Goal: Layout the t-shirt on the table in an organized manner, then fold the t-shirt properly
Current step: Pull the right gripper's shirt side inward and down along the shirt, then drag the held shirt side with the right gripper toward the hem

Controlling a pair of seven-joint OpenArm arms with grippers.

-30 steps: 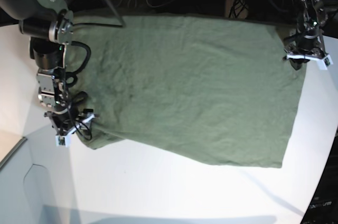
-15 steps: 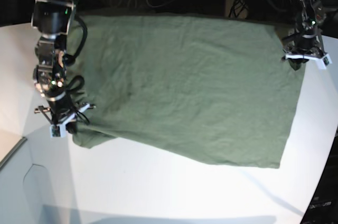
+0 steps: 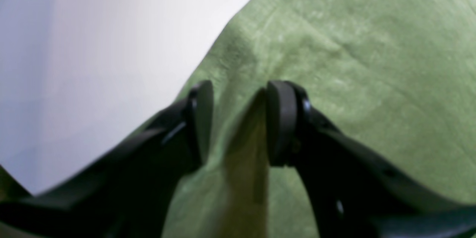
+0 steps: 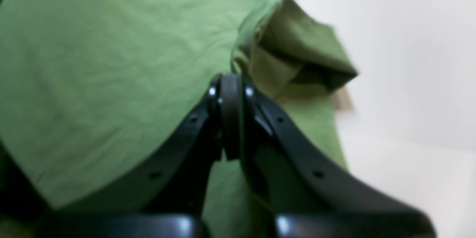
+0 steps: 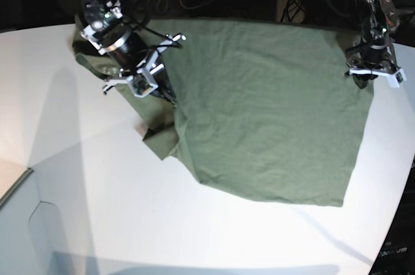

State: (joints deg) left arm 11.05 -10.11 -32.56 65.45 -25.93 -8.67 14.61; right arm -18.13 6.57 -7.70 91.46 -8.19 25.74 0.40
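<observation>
The t-shirt (image 5: 259, 113) lies spread across the far half of the table (image 5: 97, 223), its back edge at the table's far rim and its near hem running slantwise toward the middle. On the side toward the right gripper (image 5: 144, 80) the cloth is gathered and folded over onto itself, with a crumpled flap (image 5: 159, 139) sticking out past the fold onto the bare white top.

The right gripper sits over that gathered side of the shirt. In its wrist view the jaws are pressed fully together, tips against the green cloth just beside a raised, rumpled fold (image 4: 297, 52) (whether any fabric is actually caught between the tips cannot be told).

The left gripper (image 5: 375, 71) hangs at the opposite side edge of the shirt, near its far corner. Its wrist view shows the jaws partly apart, with a ridge of the shirt (image 3: 245, 148) standing up between the two pads (image 3: 280, 122) at the cloth's edge.
</observation>
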